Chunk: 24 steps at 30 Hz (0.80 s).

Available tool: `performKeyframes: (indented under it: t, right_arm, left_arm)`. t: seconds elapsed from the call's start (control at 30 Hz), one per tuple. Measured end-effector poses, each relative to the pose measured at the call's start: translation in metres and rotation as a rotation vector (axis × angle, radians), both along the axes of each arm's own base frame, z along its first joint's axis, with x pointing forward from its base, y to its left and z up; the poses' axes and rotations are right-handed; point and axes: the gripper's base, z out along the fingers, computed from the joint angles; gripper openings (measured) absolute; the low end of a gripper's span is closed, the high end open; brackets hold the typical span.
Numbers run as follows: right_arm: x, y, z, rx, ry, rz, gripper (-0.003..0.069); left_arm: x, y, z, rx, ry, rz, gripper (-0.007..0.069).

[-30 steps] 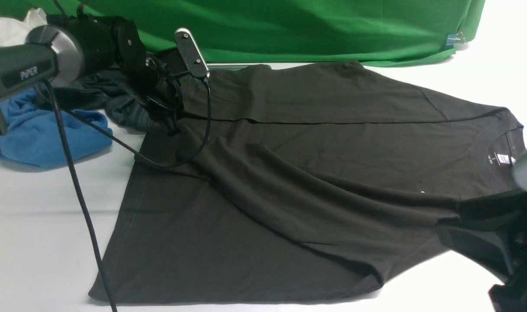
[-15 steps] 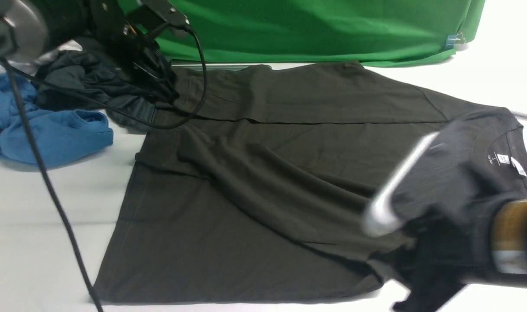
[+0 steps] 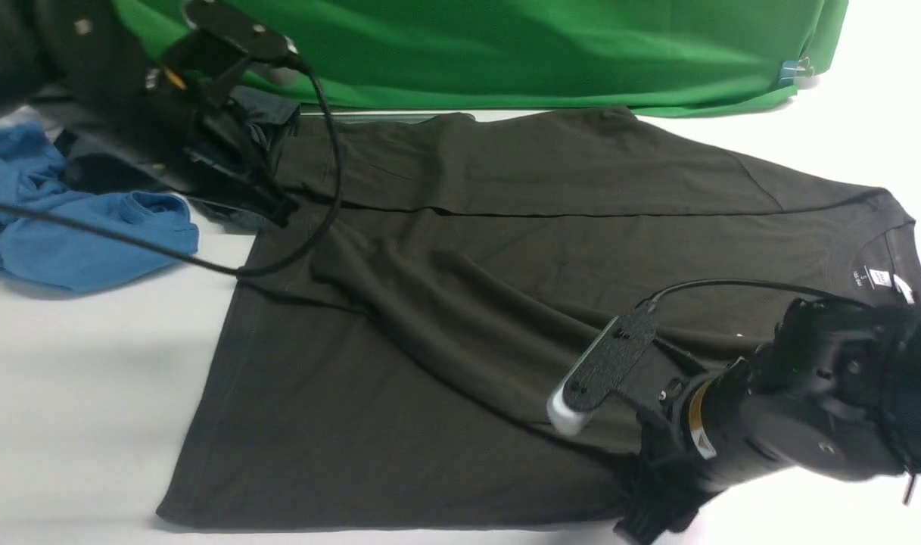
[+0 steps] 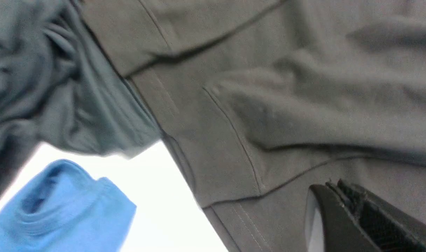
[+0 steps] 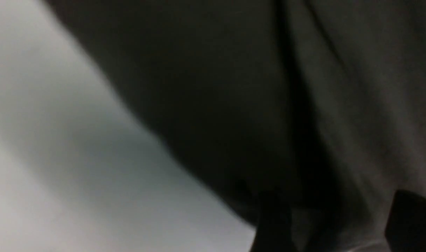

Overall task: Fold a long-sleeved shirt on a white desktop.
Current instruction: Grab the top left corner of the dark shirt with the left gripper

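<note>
The long-sleeved shirt [image 3: 505,303] lies flat across the white counter [image 3: 89,378], the left pincer [image 4: 333,196] pressed together at its far left edge, the right pincer [image 5: 335,227] spread over its near edge.

Long-sleeved shirt [image 3: 505,288]: plain matte brownish-black; neck label [image 3: 876,278] & chest print [image 3: 738,334] white. Counter [image 3: 74,378]: plain white. Backdrop cloth [image 3: 505,45]: bright green. Blue garment [image 3: 74,242]: bright, solid. Charcoal garment [image 4: 93,115]: bluish-grey, slight sheen.

Left arm [image 3: 89,68] and right arm [image 3: 816,412] are matte black, each trailing 1 cable [image 3: 331,174] (gold band [image 3: 695,418] on right).
</note>
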Motion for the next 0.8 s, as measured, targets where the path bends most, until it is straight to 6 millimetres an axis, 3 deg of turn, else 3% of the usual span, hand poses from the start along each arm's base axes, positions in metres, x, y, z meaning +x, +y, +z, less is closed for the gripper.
performKeyframes:
  t: [0.13,0.23,0.3,0.53,0.8]
  right_arm:
    - [0.003,-0.003,-0.002,-0.002,0.003,-0.019,0.0312]
    - [0.003,-0.003,-0.002,0.008,0.011,-0.041,0.013]
    - [0.001,-0.003,-0.002,0.01,0.03,-0.06,0.0059]
    - [-0.012,-0.009,0.012,-0.015,0.076,-0.096,0.003]
    - [-0.02,-0.013,0.024,-0.025,0.093,-0.117,0.0047]
  left_arm:
    - [-0.008,0.001,0.011,-0.012,-0.055,0.006,0.0017]
    - [-0.012,0.002,0.018,-0.016,-0.078,0.006,0.0017]
    - [-0.013,0.002,0.019,-0.012,-0.078,0.005,0.0017]
    - [-0.017,0.006,0.018,0.055,-0.047,-0.016,0.0017]
    - [-0.021,0.007,0.015,0.067,-0.005,-0.019,0.0018]
